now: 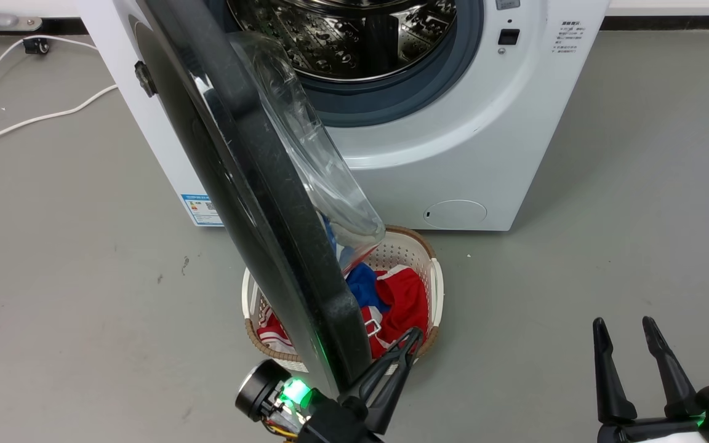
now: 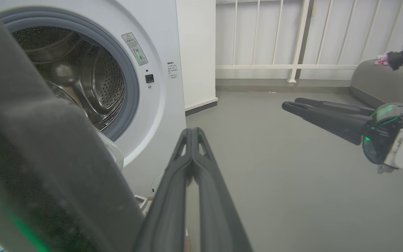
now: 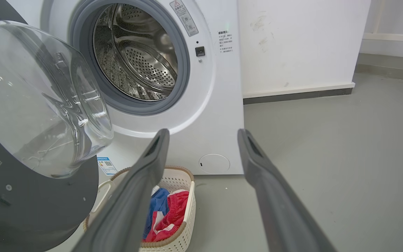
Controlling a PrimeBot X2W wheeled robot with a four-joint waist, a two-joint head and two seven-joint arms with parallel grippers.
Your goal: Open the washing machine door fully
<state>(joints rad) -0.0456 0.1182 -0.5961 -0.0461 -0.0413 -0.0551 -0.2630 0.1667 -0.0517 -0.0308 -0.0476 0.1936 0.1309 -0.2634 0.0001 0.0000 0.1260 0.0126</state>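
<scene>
Washing machine door [image 1: 250,203]: glossy black disc with a clear glass bowl, swung out edge-on, just left of left end effector [image 1: 414,335], whose fingers are together. Laundry basket [image 1: 436,289] of red and blue clothes [image 1: 404,301] lies beyond its tips, under the door. Right end effector [image 1: 622,323]: fingers apart, well to the right.

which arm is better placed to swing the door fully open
Left. The left tool, shut, sits right beside the free edge of the washing machine door; the right tool hangs open over the floor, away from it.
</scene>
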